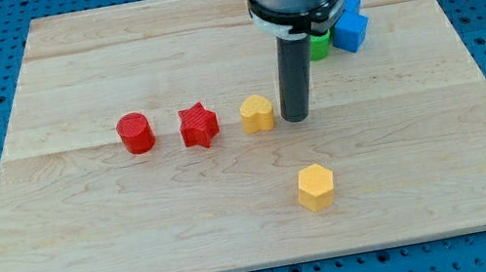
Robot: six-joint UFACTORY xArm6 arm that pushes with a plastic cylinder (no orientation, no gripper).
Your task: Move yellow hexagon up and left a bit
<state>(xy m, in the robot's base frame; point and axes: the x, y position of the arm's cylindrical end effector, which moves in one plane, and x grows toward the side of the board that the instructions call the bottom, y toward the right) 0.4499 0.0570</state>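
The yellow hexagon (315, 187) lies on the wooden board, below the board's middle and a little to the right. My tip (295, 117) touches the board above the hexagon, clearly apart from it, and just right of a yellow heart-shaped block (257, 113). The rod rises from the tip to the arm's grey body at the view's top.
A red star (199, 126) and a red cylinder (135, 133) lie in a row left of the yellow heart. A blue block (350, 25) and a green block (318, 45), partly hidden by the arm, sit at the top right. The board's edge (265, 267) runs near the view's bottom.
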